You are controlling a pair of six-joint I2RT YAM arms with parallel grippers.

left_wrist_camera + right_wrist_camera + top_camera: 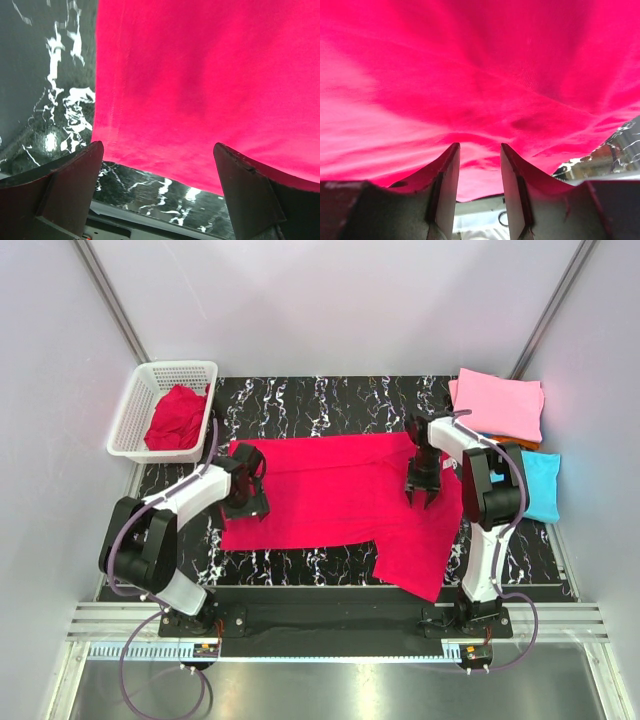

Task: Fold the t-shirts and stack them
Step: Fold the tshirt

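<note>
Right gripper (pixel 480 150), half parted and empty, hangs over the crimson t-shirt (pixel 320 495) spread flat on the table (pixel 330 400); left gripper (pixel 158 150) gapes wide at its hem (likely readying a fold).

I find the spread t-shirt (pixel 330 490) flat on the table (pixel 330 400). Behind it, left: the basket (pixel 133 405), a bunched t-shirt (pixel 178 420) inside. Behind it, right: the folded stack (pixel 498 405). My left gripper (pixel 252 504) sits over its left edge, my right gripper (pixel 420 498) over its right part.

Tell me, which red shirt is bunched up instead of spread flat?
The basket shirt, heaped in the basket far left; the other shirt lies flat on the table.
</note>
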